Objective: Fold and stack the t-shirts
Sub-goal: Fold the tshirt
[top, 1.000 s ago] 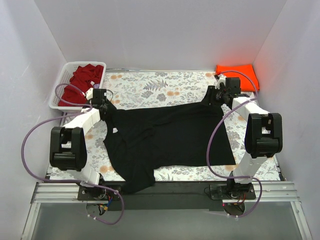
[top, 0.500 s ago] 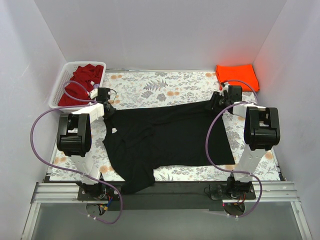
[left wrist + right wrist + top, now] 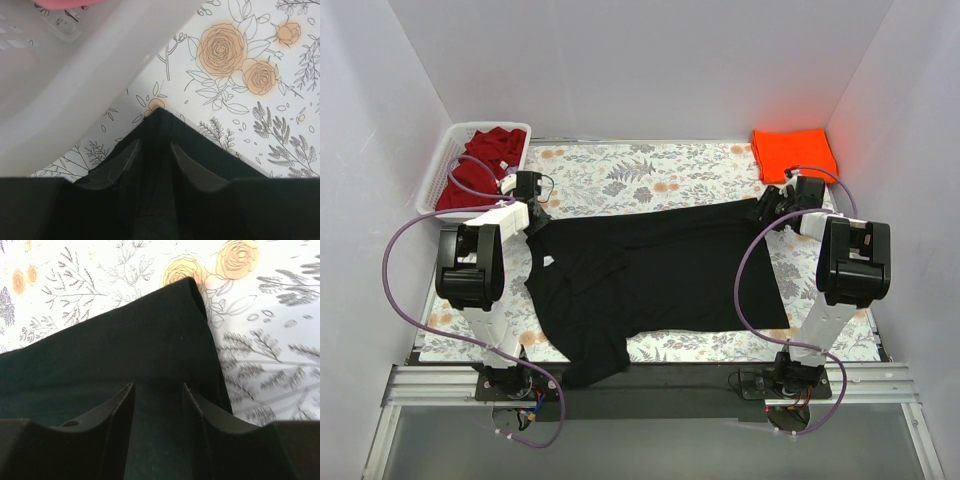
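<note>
The black t-shirt (image 3: 650,270) lies spread across the floral table, its white neck label at the left and one sleeve hanging over the near edge. My left gripper (image 3: 535,213) is at its far left corner. In the left wrist view the jaws (image 3: 154,146) stand apart with the cloth corner (image 3: 165,122) lying between them. My right gripper (image 3: 767,207) is at the far right corner. It is open (image 3: 157,385) over flat black cloth (image 3: 125,340). The orange shirt (image 3: 793,153) lies folded at the back right. The dark red shirt (image 3: 485,160) is bunched in the basket.
The white slatted basket (image 3: 435,190) stands at the back left, close to my left gripper, and it also shows in the left wrist view (image 3: 75,75). White walls close in three sides. The floral tablecloth (image 3: 640,175) shows behind the black shirt.
Both grippers have moved down toward the table. The right gripper now sits farther right, near the orange shirt.
</note>
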Motion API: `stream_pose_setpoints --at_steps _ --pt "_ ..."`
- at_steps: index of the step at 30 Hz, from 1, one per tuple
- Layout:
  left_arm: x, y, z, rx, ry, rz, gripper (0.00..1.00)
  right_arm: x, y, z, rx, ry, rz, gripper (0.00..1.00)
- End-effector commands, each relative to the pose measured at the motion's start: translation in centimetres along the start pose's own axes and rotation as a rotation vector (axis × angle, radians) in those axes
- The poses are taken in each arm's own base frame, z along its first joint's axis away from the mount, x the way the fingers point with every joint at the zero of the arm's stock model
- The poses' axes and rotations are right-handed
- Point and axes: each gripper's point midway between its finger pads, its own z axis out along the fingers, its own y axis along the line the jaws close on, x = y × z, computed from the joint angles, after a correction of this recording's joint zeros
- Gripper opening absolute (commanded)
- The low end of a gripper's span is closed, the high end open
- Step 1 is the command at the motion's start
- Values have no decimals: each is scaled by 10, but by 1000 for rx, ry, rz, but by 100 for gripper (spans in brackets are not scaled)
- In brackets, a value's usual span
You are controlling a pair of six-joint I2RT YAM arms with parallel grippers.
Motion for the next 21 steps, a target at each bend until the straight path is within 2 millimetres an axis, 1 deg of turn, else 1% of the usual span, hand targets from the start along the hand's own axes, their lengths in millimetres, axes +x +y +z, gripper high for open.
stream_pose_setpoints --at_steps 1,3,4,5,7,8,9,11,12,13,14,15,17,18,19,20,21 --pt "-33 -27 -38 105 -79 11 36 -28 6 -30 54 -97 -52 50" --pt "-36 -35 -52 140 -84 16 41 -32 0 -38 104 -120 -49 50" --pt "-36 -41 -60 161 -89 22 43 -31 -3 -41 121 -121 -41 50" --pt "-39 -46 -72 188 -91 23 46 -28 -9 -43 139 -119 -31 50" --pt "-35 -56 -88 222 -81 37 47 -25 -14 -46 152 -119 -11 50" --pt "-36 -60 -100 247 -83 39 48 -23 -19 -47 158 -113 3 50" --pt "-25 -64 -108 273 -52 58 48 -18 -22 -46 155 -102 15 49" --pt "-13 -66 -119 303 -27 71 49 -14 -28 -46 158 -91 32 47" --pt "-1 -63 -130 327 0 79 50 -11 -29 -44 144 -77 41 46" --pt "8 -60 -133 340 20 85 50 -9 -30 -42 136 -68 49 45" --pt "22 -51 -133 329 52 87 51 -7 -31 -42 132 -63 55 44" --pt "30 -48 -141 348 67 90 52 -4 -33 -41 127 -52 60 43" --pt "45 -40 -147 355 102 97 53 -3 -33 -39 122 -47 63 43" --pt "61 -31 -145 342 137 108 53 -1 -33 -38 116 -40 64 43" --pt "67 -30 -153 371 153 105 53 -2 -33 -37 113 -39 64 43" --pt "74 -26 -154 371 170 104 53 -1 -32 -36 110 -35 64 43" --pt "89 -18 -152 358 201 106 53 0 -33 -35 109 -31 66 42"
